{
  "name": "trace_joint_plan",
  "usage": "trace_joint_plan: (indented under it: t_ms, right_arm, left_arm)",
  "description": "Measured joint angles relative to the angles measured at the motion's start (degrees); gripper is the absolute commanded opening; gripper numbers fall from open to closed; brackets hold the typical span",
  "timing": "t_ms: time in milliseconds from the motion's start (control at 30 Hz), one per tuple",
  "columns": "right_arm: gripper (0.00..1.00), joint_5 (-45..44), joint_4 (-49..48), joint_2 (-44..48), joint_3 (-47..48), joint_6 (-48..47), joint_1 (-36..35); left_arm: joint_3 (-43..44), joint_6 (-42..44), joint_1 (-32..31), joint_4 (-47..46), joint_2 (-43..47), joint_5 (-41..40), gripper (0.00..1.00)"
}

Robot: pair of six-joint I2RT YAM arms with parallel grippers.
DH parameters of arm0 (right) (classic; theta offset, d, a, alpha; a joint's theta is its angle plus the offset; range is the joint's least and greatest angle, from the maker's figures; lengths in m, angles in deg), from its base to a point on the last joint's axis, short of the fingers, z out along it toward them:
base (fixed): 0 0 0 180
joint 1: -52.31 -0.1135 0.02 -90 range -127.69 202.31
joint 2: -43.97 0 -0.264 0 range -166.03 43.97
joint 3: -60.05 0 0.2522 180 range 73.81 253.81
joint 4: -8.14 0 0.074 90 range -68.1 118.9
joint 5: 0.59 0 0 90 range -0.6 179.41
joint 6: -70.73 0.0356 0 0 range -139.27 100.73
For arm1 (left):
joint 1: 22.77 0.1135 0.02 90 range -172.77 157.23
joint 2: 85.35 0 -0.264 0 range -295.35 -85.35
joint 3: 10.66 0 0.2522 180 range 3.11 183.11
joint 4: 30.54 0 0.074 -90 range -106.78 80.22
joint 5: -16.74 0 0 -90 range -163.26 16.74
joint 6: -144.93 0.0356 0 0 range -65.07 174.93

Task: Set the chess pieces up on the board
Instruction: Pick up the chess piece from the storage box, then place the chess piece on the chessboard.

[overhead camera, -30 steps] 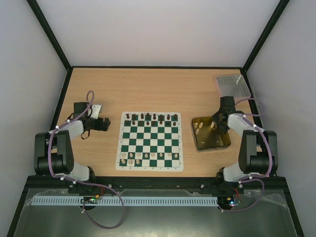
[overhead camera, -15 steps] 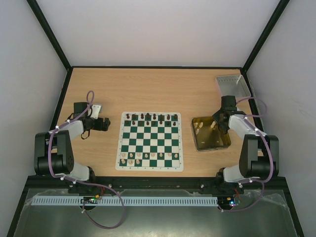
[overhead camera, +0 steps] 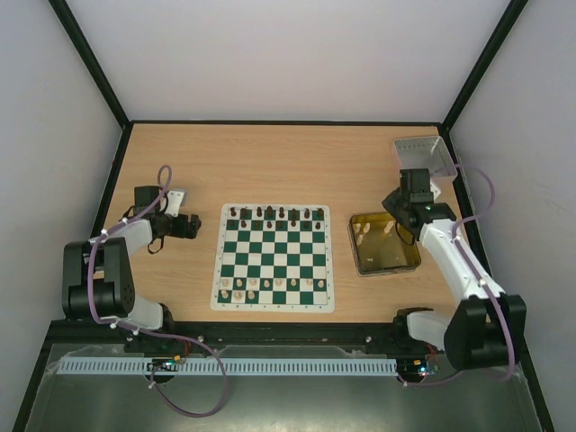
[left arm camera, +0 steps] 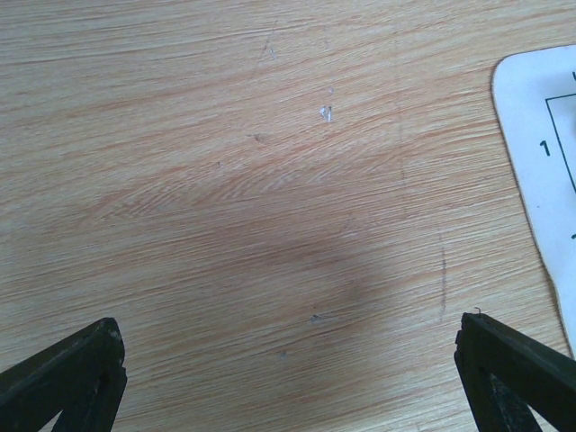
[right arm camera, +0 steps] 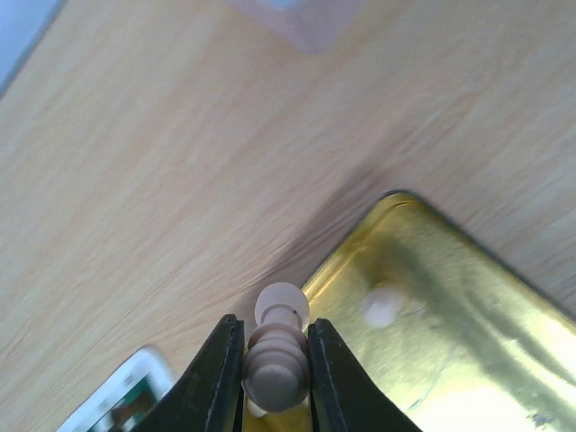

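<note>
With right fingers [right arm camera: 211, 378] pinching a cream chess piece [right arm camera: 277, 360] by the gold tin [right arm camera: 432, 297]; with left fingers [left arm camera: 63, 378] gaping wide over surface [left arm camera: 270, 180] beside the board [left arm camera: 540, 90], showing a printed "1".

Green-and-white board [overhead camera: 274, 256], dark pieces [overhead camera: 274, 213] along far edge, cream pieces [overhead camera: 270, 286] along near edge, gold tin [overhead camera: 400, 256] to its right.

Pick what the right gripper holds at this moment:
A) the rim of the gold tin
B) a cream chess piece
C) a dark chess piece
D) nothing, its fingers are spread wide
B: in the right wrist view, the right gripper is closed on a cream chess piece, raised above the corner of the gold tin.
</note>
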Motion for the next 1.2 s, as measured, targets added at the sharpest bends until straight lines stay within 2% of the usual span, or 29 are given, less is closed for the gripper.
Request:
trace_joint_plan:
  t_ms: [200, 333, 567, 667, 800, 967, 1200]
  right_arm:
    - [0.15, -1.05, 5.66, 6.73, 3.72, -0.04, -9.51]
    - [0.15, -2.62, 9.97, 9.62, 4.33, 0.44, -20.65]
    - [0.14, -7.54, 13.62, 8.59, 3.89, 7.15, -50.23]
    - [0.14, -10.21, 13.97, 4.26, 4.5, 11.06, -61.79]
    - [0.14, -12.5, 13.6, -4.11, 7.67, 14.29, -73.26]
    - [0.14, -13.62, 10.47, -12.37, 9.44, 15.23, -81.77]
    - [0.14, -13.7, 5.92, -19.69, 9.57, 14.73, -83.36]
  left_arm:
    - [0.0, -0.02, 0.0, 0.0, 0.0, -0.02, 1.0]
    - [0.0, -0.02, 0.0, 0.0, 0.0, -0.04, 0.99]
    - [0.0, -0.04, 0.0, -0.02, 0.0, -0.09, 1.0]
    - [0.0, -0.04, 0.0, -0.02, 0.0, -0.09, 1.0]
    - [0.0, -0.09, 0.0, -0.02, 0.0, -0.22, 0.99]
    - [0.0, -0.22, 0.02, -0.04, 0.0, -0.24, 0.99]
    - [0.0, -0.26, 0.04, -0.04, 0.0, -0.24, 1.0]
